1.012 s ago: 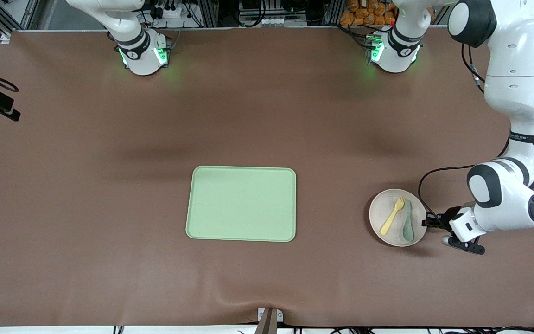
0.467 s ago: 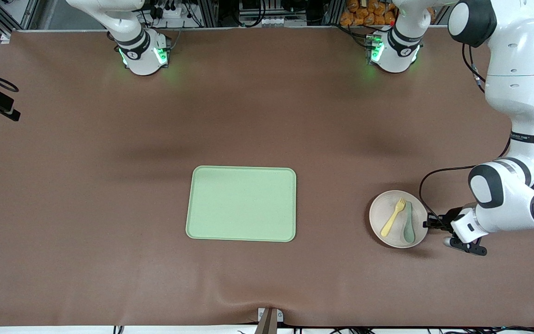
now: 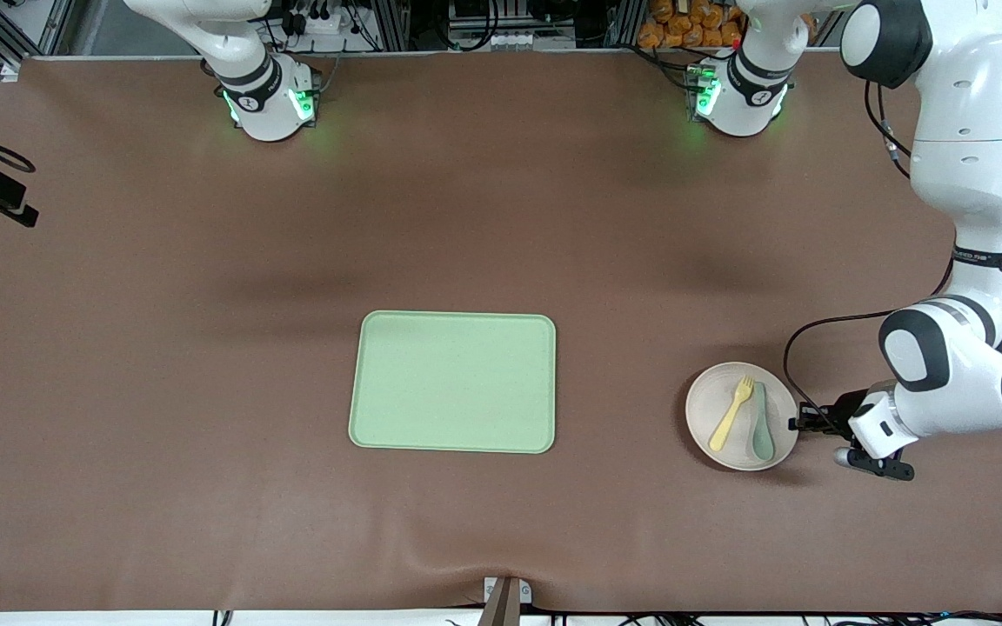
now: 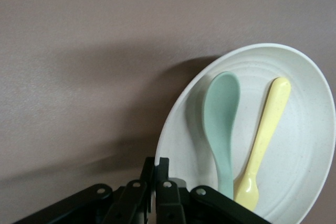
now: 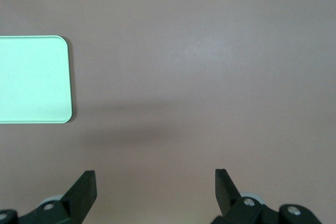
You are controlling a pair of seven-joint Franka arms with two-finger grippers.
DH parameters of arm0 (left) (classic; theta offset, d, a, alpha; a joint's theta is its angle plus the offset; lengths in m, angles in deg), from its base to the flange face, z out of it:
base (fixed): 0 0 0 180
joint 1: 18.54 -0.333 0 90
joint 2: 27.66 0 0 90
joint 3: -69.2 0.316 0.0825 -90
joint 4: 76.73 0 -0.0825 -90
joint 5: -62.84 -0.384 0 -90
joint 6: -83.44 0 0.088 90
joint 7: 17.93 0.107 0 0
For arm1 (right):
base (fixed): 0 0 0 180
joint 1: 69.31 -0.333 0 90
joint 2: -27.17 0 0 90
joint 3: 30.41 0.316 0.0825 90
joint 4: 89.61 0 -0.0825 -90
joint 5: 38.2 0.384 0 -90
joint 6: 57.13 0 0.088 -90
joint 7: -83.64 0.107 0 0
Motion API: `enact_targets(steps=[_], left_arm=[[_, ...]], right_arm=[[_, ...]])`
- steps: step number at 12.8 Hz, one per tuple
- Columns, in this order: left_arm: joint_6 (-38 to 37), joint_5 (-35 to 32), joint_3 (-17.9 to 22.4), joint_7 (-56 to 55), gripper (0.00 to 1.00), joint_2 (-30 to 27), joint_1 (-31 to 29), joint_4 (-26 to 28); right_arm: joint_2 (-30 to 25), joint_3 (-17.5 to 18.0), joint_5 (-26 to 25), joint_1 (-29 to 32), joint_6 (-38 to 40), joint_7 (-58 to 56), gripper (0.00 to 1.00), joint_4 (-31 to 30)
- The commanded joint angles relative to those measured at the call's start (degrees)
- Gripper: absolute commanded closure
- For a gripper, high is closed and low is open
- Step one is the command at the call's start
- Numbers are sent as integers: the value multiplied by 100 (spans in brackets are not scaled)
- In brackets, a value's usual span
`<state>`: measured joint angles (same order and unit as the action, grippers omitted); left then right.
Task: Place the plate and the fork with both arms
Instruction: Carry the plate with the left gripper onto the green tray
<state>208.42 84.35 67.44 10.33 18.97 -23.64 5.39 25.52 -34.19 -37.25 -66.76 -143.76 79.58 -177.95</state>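
Left gripper (image 3: 801, 424) clamps the plate's (image 3: 727, 452) rim beside the green utensil.

You've got a brown table (image 3: 205, 391) carrying the light-green tray (image 3: 453, 382) mid-table, flat on it, with the plate (image 3: 727, 452) well apart toward the left arm's end.

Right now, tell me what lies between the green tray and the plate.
Only bare brown table lies between the tray and the plate, as the front view shows.
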Motion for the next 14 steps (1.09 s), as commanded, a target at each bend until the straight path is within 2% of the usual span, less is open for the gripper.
enact_targets(steps=[1,4,14], left_arm=[[-148,99,-61,-346,100,-215,27,-3],[-245,72,-333,-1040,100,-295,88,-56],[-237,46,-343,-3351,100,-269,1291,-434]], right_arm=[[-64,26,73,35,32,37,0,-17],[-64,17,73,35,32,37,0,-17],[-64,17,73,44,32,37,0,-17]])
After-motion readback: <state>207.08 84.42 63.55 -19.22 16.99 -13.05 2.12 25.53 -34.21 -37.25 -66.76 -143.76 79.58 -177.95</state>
